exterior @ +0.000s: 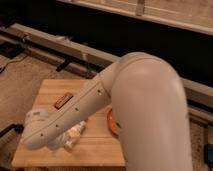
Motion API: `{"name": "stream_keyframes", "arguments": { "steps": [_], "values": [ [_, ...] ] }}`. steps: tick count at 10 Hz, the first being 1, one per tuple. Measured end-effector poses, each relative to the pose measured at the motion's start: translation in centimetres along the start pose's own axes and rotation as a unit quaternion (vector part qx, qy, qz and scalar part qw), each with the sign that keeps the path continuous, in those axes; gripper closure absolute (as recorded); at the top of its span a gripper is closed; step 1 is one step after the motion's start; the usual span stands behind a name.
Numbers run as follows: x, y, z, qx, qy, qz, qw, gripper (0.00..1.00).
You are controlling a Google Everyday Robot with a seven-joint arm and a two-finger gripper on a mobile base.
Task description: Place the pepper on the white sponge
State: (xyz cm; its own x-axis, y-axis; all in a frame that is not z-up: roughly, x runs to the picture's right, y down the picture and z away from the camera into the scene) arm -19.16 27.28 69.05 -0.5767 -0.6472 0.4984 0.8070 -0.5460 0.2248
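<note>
**Pepper out of sight beneath the arm**

Pepper: we cannot find it anywhere. The robot's white arm (125, 100) rises from the bottom edge, bends and reaches down to the lower left and covers most of the wooden table (100, 152), so we cannot tell where the pepper lies.

The arm ends low over the table's front left part. Under its rounded wrist we make out only a grey, shadowed shape that we take for the gripper (56, 144), close above the wood near the front left corner. We cannot tell how the gripper is set, or whether it holds anything.

Just beside that spot, on its right, a cream-white thing (75, 133) peeps out from under the forearm and rests on the table. We see only part of it, and we cannot say whether it is the white sponge.

A brown bar (62, 100) lies flat on the wood near the back left, beside the forearm and apart from the cream-white thing. On the right, a sliver of an orange bowl (112, 124) shows at the arm's edge, mostly hidden behind it.

Behind the table a pale rail (55, 40) runs slantwise across a dark background.
</note>
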Motion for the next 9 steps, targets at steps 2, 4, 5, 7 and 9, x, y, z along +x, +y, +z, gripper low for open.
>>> {"name": "stream_keyframes", "arguments": {
  "steps": [2, 4, 5, 7, 9],
  "values": [
    [1.8, -3.0, 0.9, 0.004, 0.003, -0.049, 0.9988, 0.2],
    [3.6, -4.1, 1.2, 0.008, 0.005, -0.059, 0.9982, 0.2],
    [4.8, -4.5, 1.3, 0.011, 0.005, -0.06, 0.9982, 0.2],
    [6.9, -4.0, 1.2, 0.018, 0.008, -0.051, 0.9985, 0.2],
    [9.3, -2.8, 1.5, 0.025, 0.005, -0.035, 0.9991, 0.2]
  ]
}}
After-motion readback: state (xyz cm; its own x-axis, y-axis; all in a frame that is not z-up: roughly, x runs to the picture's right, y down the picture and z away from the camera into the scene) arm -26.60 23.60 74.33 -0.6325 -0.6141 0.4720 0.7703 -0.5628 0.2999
